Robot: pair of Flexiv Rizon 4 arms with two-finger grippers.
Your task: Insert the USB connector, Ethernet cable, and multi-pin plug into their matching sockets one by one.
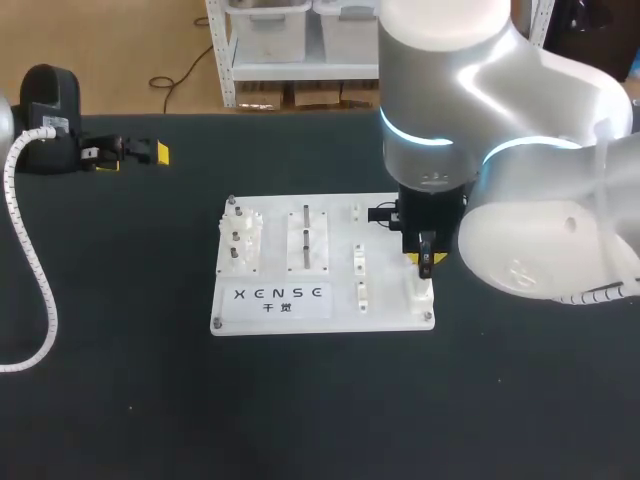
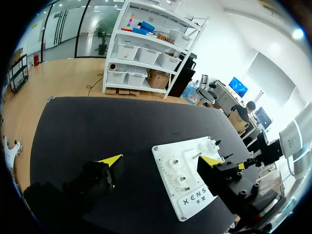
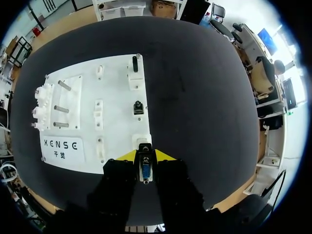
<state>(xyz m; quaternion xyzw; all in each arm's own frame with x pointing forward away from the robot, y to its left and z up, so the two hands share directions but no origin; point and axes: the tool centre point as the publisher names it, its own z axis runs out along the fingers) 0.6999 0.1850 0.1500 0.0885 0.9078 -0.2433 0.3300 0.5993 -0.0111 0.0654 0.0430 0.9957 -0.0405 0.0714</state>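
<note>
step: multi-pin plug point(image 3: 145, 171) insertion | right gripper point(image 3: 145, 157) pinches plug just over socket point(image 3: 141, 141), board point(image 3: 117, 87) near-right corner | left gripper point(image 2: 160, 160) spread, off board | next: likely square pins, press straight down

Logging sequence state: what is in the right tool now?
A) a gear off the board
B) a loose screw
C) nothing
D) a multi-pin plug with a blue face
D: the right wrist view shows the multi-pin plug clamped between the yellow tips of the right tool, at the edge of the white board.
</note>
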